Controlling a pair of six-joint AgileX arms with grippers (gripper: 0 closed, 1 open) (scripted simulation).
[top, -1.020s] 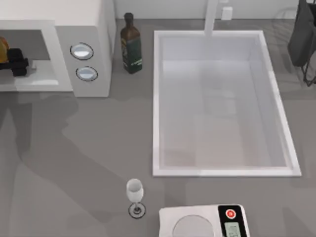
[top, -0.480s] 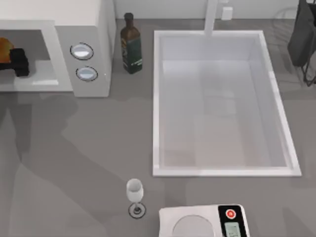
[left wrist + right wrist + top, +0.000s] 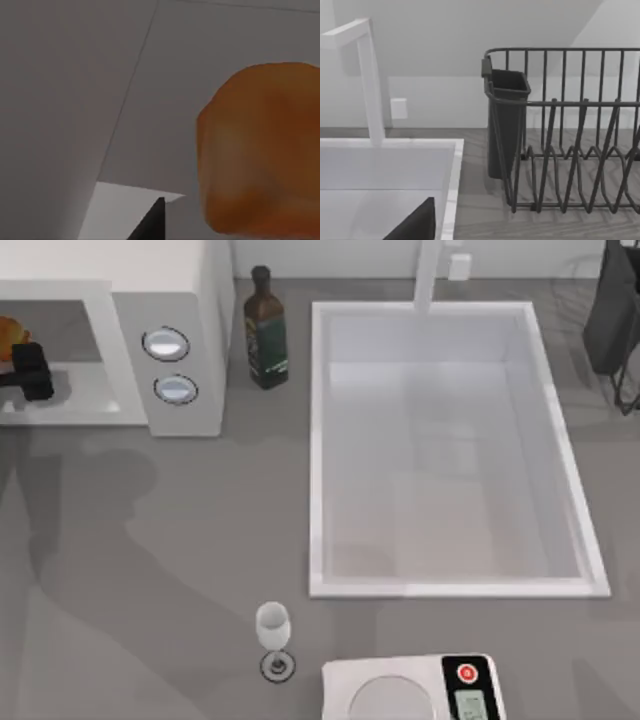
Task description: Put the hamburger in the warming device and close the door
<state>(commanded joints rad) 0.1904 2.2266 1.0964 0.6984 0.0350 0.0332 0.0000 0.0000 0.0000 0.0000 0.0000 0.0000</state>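
Observation:
The white microwave point(image 3: 185, 300) stands at the table's back left, and its grey cavity point(image 3: 75, 390) is open to view. The orange-tan hamburger point(image 3: 8, 334) sits inside at the picture's left edge. My left gripper point(image 3: 30, 372) is in the cavity, just in front and to the right of the hamburger. In the left wrist view the hamburger point(image 3: 260, 150) sits close ahead against the grey cavity walls. The door is out of view. My right gripper point(image 3: 612, 335) is parked at the back right and stands open.
A dark bottle point(image 3: 265, 330) stands right of the microwave's knobs point(image 3: 166, 344). A big white sink point(image 3: 320, 440) fills the middle. A wine glass point(image 3: 273, 632) and a white scale point(image 3: 400, 685) sit near the front edge. A wire dish rack point(image 3: 570, 150) is by the right arm.
My left gripper has slid leftward inside the cavity. The hamburger has stayed at about the same spot. The right arm has not moved.

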